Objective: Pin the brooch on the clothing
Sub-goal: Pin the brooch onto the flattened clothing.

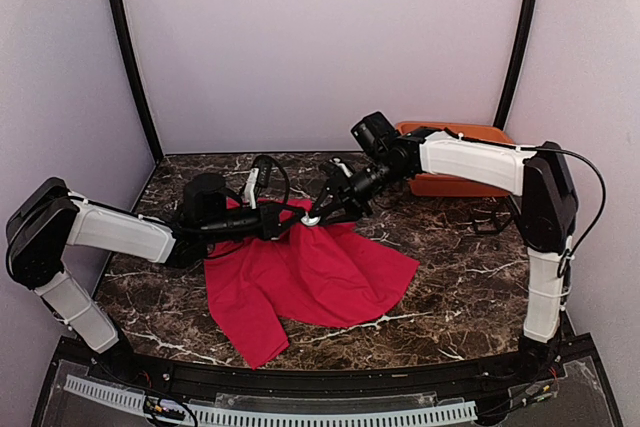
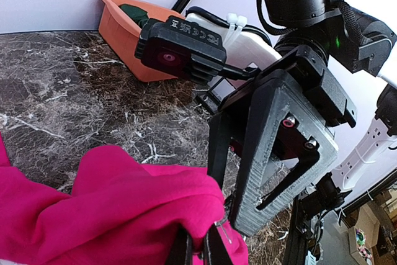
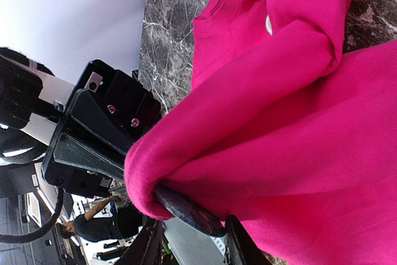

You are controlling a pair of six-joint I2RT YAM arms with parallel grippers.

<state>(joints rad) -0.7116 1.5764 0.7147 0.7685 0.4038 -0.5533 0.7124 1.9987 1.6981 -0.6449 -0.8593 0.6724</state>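
With your left claw (image 2: 197, 247) clamped on the red T-shirt (image 2: 93, 215) fold, push the brooch (image 3: 186, 212), gripped in your right claw (image 3: 192, 246), squarely through.

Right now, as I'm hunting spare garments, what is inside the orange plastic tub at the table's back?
A dark green cloth bundle shows above the orange plastic tub's rim. Whatever lies deeper is hidden by its wall.

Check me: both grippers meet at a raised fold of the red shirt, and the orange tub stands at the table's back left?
No: the orange tub stands at the table's back right, as the top view shows. The left gripper and right gripper meet at the red shirt's raised fold.
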